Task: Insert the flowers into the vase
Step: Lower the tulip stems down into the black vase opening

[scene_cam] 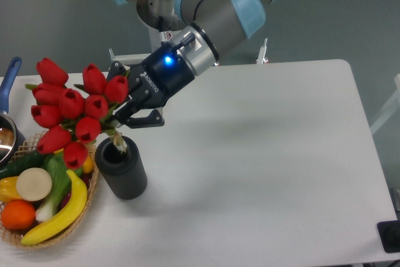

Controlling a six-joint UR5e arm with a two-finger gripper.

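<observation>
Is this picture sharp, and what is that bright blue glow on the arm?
Fixed camera view: mostly sharp and evenly lit, with a soft shadow on the white table beside the dark grey ribbed vase. The bunch of red tulip buds looks slightly soft. The glow is a small blue light on the gripper body, overexposed at its centre.

I see a white worktop with rounded corners, filling most of my view. The vase stands upright on it near the left side, its round mouth facing up. Just left of the vase sits a wicker basket at the worktop's left edge, touching or nearly touching the vase; I cannot tell which. Further left, a metal pot with a blue handle stands at the very edge, partly cut off. The arm's white base post rises at the far edge of the worktop.
</observation>
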